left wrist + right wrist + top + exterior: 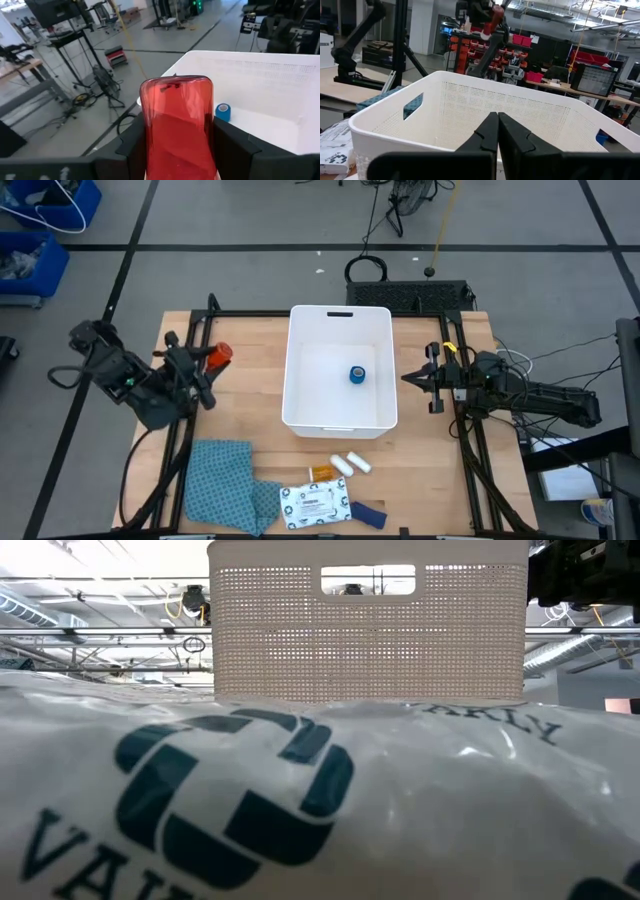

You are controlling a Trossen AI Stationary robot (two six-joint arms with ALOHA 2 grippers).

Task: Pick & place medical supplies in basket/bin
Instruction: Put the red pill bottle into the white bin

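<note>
The white bin (340, 412) stands mid-table, with the blue tape roll (357, 375) lying inside; both also show in the left wrist view, bin (260, 75) and roll (223, 112). My left gripper (208, 360), left of the bin, is shut on the red, white-capped bottle (221, 352). My right gripper (410, 378) is shut and empty by the bin's right wall. The orange pill bottle (322, 471), two white cylinders (351, 465), white printed packet (315, 502) and dark blue strip (367, 514) lie on the table near its front edge. My left gripper pinches the red, white-capped bottle (177, 125) between its two fingers (134, 145), one on each side. The bottle stands upright across the fingers and its red end (176, 87) sticks up above them. It is lifted clear of the table, as the right wrist view (492, 17) shows.
A blue patterned cloth (225, 485) lies at the near left, beside the packet. The packet (300, 800) fills the low view in front of the bin (370, 630). Black frame rails (470, 450) run along both table sides.
</note>
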